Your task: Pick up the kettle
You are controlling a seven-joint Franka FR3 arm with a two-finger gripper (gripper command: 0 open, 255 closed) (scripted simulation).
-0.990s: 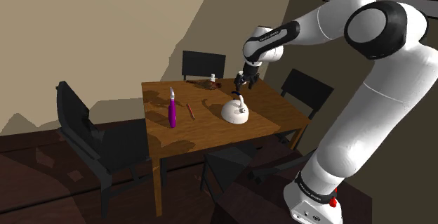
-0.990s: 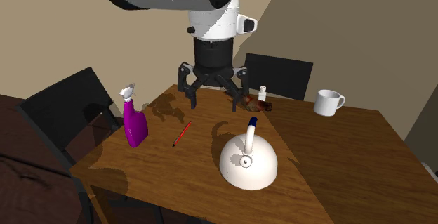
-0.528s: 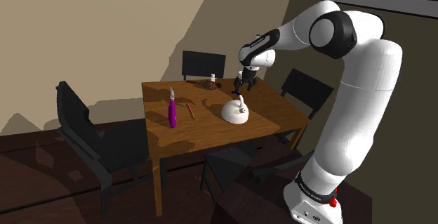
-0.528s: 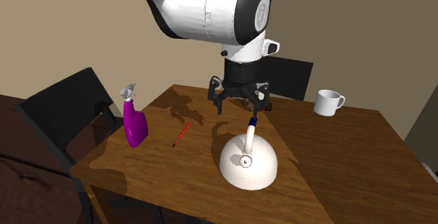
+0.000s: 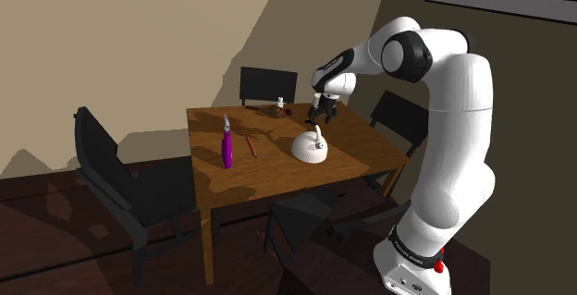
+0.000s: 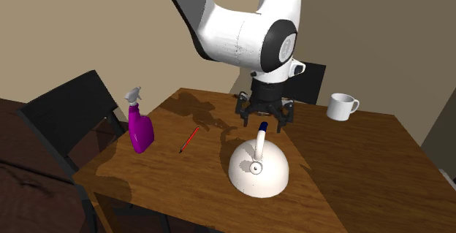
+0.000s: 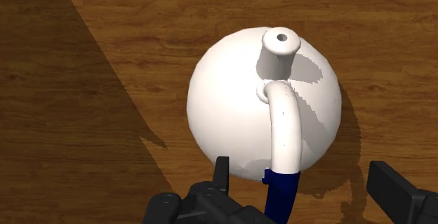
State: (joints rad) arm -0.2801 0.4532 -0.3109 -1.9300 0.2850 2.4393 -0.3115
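Your kettle (image 6: 256, 169) sits nearest on the table (image 6: 351, 188), white with a blue-ended handle (image 7: 284, 128). Just above its far side your gripper (image 6: 264, 120) hangs spread, fingers (image 7: 396, 191) flanking the handle's blue end without touching. Farther back stands a mug (image 6: 341, 107).

Wooden table (image 6: 351, 166), brown grain, second exterior view. A purple spray bottle (image 6: 139, 129) with a grey trigger head stands upright near the table's 9 o'clock edge. A thin red pencil (image 6: 189, 139) lies flat at the bottle's 3 o'clock, near it but apart. A white mug (image 6: 340, 107) stands upright towards the table's 1 o'clock corner, its handle turned to 3 o'clock. Shoulder view: a black chair (image 5: 268, 84) stands at the table's 12 o'clock, a second chair (image 5: 116, 168) at 9 o'clock, a third chair (image 5: 402, 116) at 3 o'clock. A small white bottle (image 5: 280, 102) stands by the 12 o'clock edge, beside a brown object (image 5: 271, 111) too small to identify. Beige wall (image 5: 139, 34); dark floor (image 5: 55, 247).
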